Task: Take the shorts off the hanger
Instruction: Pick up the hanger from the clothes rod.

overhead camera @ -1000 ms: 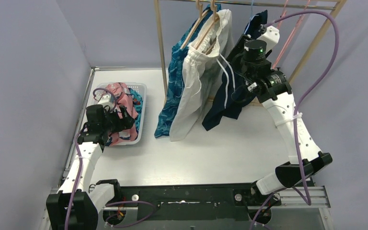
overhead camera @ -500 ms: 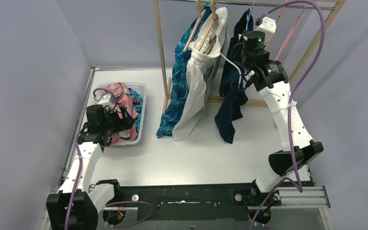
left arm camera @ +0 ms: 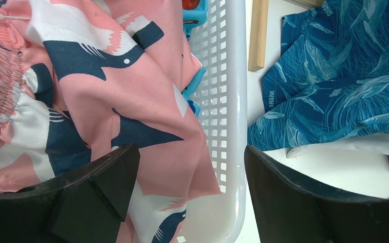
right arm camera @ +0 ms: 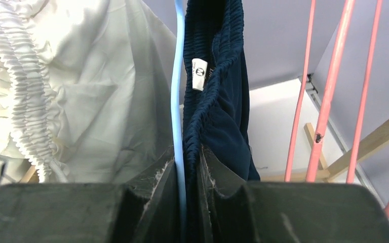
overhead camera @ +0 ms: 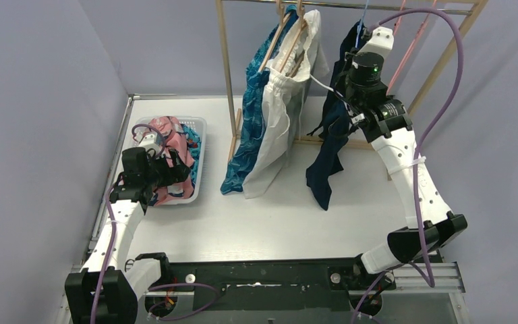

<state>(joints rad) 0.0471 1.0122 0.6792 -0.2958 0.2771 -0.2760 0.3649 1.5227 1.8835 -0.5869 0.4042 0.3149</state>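
The navy shorts hang from a light-blue hanger on the wooden rack. My right gripper is up at their top, and in the right wrist view it is shut on the ribbed navy waistband with the hanger's arm pinched in alongside. To the left hang white drawstring shorts and blue patterned shorts on wooden hangers. My left gripper stands open over the basket's rim, above pink-and-navy shorts lying inside, holding nothing.
The white mesh basket sits at the table's left, with a teal garment under the pink one. Pink hangers hang empty at the rail's right end. The rack's wooden foot lies close beside the basket.
My right gripper has closed on the navy waistband and hanger arm. The navy shorts, pulled out leftwards before, now hang straighter. The left arm has not moved.
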